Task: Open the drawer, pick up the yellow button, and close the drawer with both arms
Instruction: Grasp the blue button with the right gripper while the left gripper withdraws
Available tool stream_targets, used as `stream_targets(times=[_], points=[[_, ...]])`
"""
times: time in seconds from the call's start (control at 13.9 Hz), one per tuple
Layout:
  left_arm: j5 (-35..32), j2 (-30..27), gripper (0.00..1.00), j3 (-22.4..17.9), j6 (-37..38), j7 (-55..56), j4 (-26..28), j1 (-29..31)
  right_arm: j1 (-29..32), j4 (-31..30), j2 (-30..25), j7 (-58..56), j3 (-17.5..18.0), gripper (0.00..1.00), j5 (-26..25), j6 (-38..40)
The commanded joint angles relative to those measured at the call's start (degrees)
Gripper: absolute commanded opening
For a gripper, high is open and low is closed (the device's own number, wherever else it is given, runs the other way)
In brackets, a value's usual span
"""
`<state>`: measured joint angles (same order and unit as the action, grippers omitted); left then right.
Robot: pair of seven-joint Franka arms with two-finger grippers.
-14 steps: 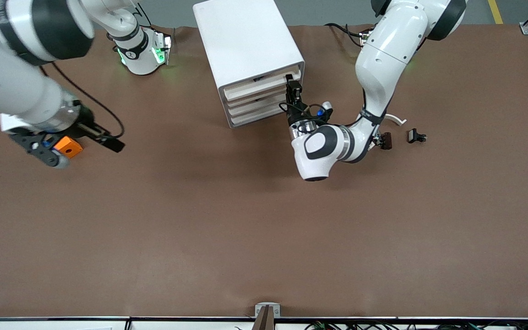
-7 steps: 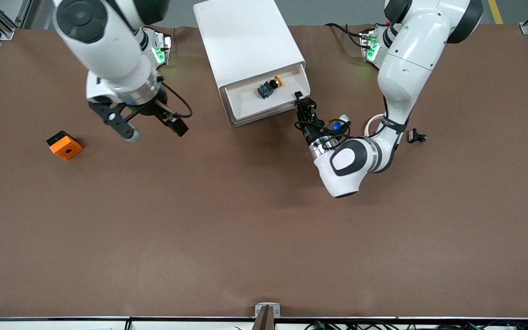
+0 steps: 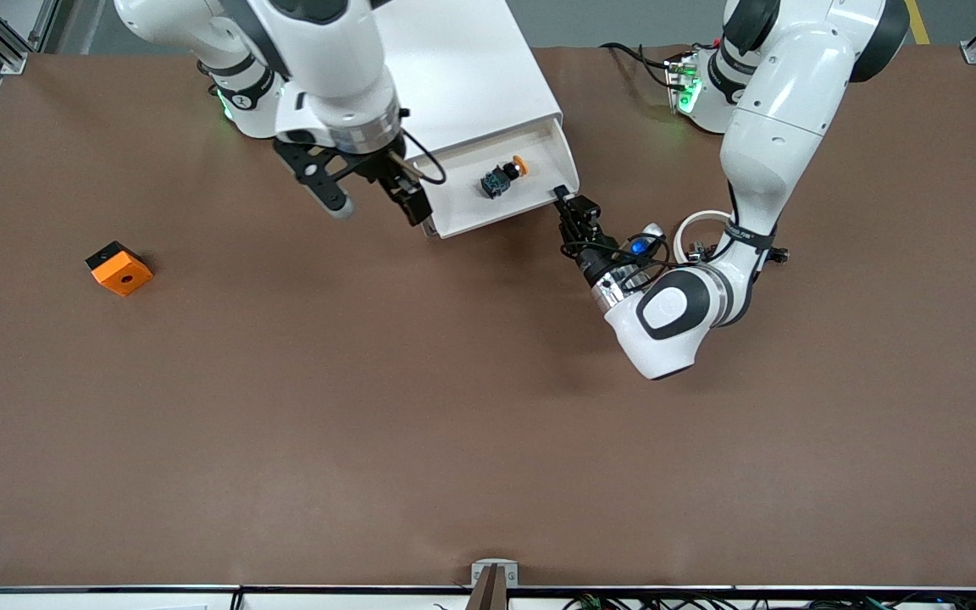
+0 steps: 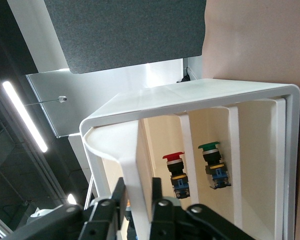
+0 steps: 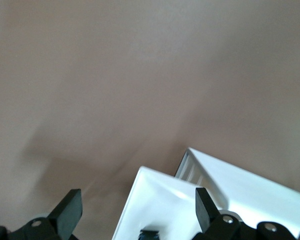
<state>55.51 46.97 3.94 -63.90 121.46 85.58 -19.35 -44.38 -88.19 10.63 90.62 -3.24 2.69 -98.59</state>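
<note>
The left claw [image 3: 568,203] is clamped on the front wall of the top drawer [image 3: 501,222], at that wall's corner toward the left arm's end of the surface [image 3: 488,407]; the left wrist view shows one finger [image 4: 162,212] on each side of the thin white wall. The right claw [image 3: 374,196] hangs with its fingers spread apart over the drawer's other front corner and the brown surface beside it, holding nothing. The drawer stands pulled out of the white cabinet [image 3: 454,68], which sits near the surface's edge by the robots' bases.

The button [image 3: 502,176] lies on its side in the open drawer, loose, its orange-yellow cap pointing toward the left arm's end. It looks small, light and rigid, probably hard plastic, so it should bear a firm pinch but could roll or skid on the smooth tray. The black cylindrical body between cap and bluish base seems the best hold, fingers closing across it from above. An orange block [image 3: 119,268] rests well apart, toward the right arm's end.
</note>
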Motion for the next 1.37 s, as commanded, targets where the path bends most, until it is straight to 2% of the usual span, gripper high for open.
stream_targets(times=[0.0,0.07,0.36,0.65,0.94,1.08,1.3], points=[[0.0,1.2,0.58,-0.5,-0.2,-1.0,-1.0,0.0,-3.5,0.6,1.9,7.3,-0.7,1.0,-1.4,-1.2],[0.0,1.1,0.99,-0.5,-0.3,-1.0,-1.0,0.0,-4.3,0.7,2.8,8.6,-0.7,1.0,-1.5,-1.2],[-0.2,0.8,1.0,-0.4,-0.4,-2.8,-3.9,0.9,-6.4,0.7,5.5,8.8,-0.6,1.0,-1.2,-1.3],[-2.9,0.3,1.0,-0.5,-0.4,-11.9,-9.5,3.0,-8.6,2.0,8.3,8.4,-0.5,1.0,-0.1,-1.3],[-12.0,-0.6,1.0,-0.8,-0.9,-32.8,-14.6,5.2,-11.3,2.9,11.5,8.9,-0.6,1.0,0.1,-6.3],[-15.0,-2.3,1.0,-2.4,-4.4,-43.9,-14.7,5.5,-11.4,2.9,12.6,8.0,-0.6,1.0,0.3,-8.3],[-23.2,-3.3,1.0,-2.6,-9.6,-59.3,-14.7,5.5,-12.5,2.9,13.5,4.8,-0.5,1.0,0.6,-9.0]])
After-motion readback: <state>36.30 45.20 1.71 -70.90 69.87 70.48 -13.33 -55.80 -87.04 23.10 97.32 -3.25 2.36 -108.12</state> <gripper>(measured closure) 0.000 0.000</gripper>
